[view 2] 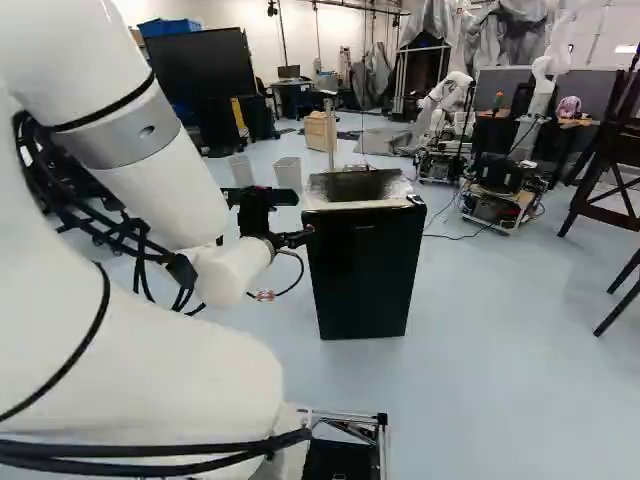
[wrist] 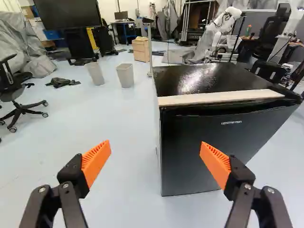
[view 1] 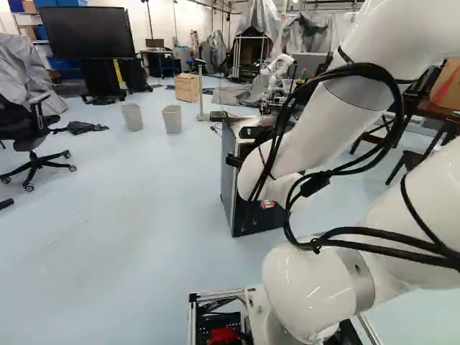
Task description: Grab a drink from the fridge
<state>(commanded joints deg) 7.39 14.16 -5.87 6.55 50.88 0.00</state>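
My gripper (view 2: pixel 292 239) shows in the right base view at the left side of the small black fridge (view 2: pixel 364 265). In the wrist view the gripper (wrist: pixel 156 152) stands open, its two orange pads wide apart with nothing held between them. Ahead of it is the fridge (wrist: pixel 218 142), mostly toward one finger, with its front door closed and a pale strip along the top front edge. The fridge's near side edge lies in line with the space between the fingers. No drink is visible; the fridge's inside is hidden. In the left base view my arm partly covers the fridge (view 1: pixel 233 194).
Two grey bins (wrist: pixel 125 75) and a wooden cabinet (wrist: pixel 141 49) stand beyond the fridge. An office chair (view 1: pixel 34 136) is at the left of the left base view. Another robot (view 2: pixel 445 110) stands farther back, with dark wooden furniture (view 2: pixel 610 165) at the right.
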